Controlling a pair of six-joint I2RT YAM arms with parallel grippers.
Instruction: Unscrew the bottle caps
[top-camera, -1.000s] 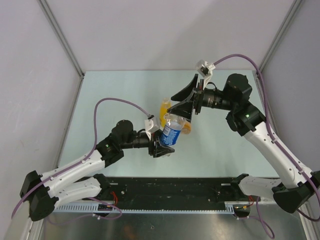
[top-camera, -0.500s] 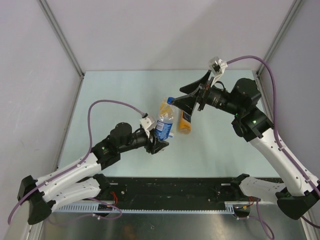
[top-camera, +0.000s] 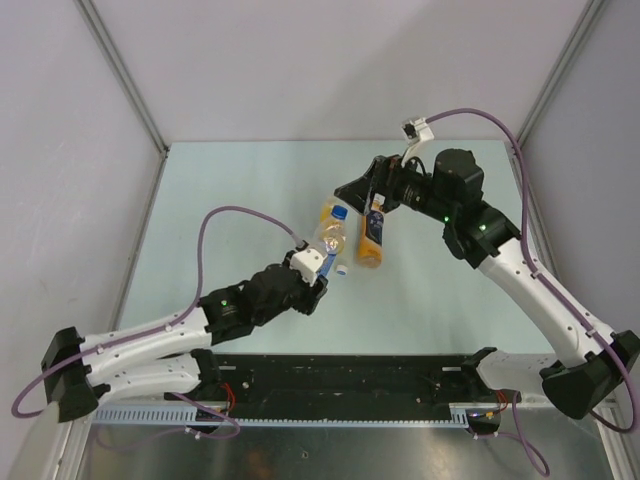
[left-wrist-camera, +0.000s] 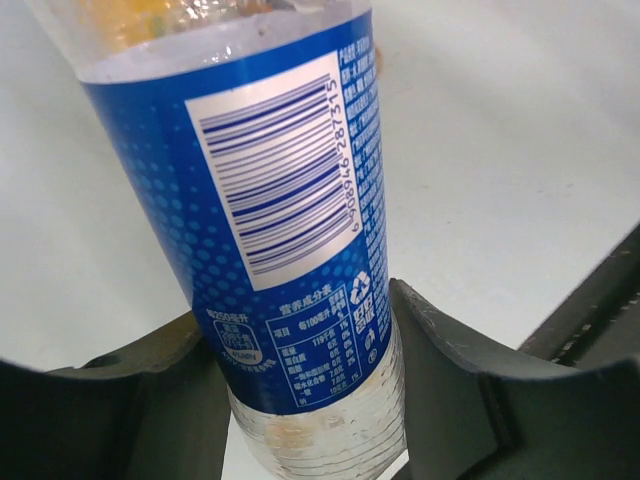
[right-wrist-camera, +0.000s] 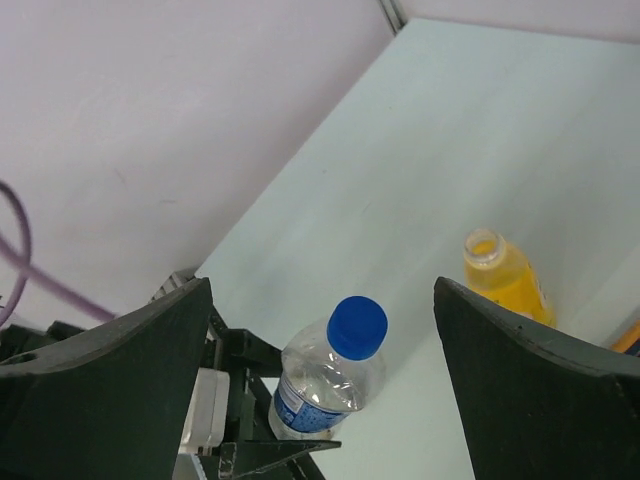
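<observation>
Three bottles are on or over the desk (top-camera: 230, 190), close together near its middle.

The clear bottle (left-wrist-camera: 280, 200) has a blue label with a barcode. The left gripper (left-wrist-camera: 310, 390) holds it low on the body, one finger on each side pressing the plastic. It is tilted, with the top pointing away from the arm. The blue cap (right-wrist-camera: 357, 325) sits on its neck. The part below the label looks transparent, but I cannot tell if there is water inside or nothing.

The yellow bottle (right-wrist-camera: 500, 280) stands just behind the clear one. Its mouth is open, with no cap on it. The body is yellow up to the shoulder. Whether this is drink or coloured plastic I cannot tell.

The orange bottle (top-camera: 371, 245) is just to the right of these two and carries a blue label. Its top is hidden under the right arm.

The right gripper (right-wrist-camera: 322, 288) hangs above the bottles with its fingers spread wide and nothing between them.

Of caps I count one for sure, the blue one. A small white round piece (top-camera: 343, 270) lies on the desk just beside the clear bottle, and it is too small to say more.
</observation>
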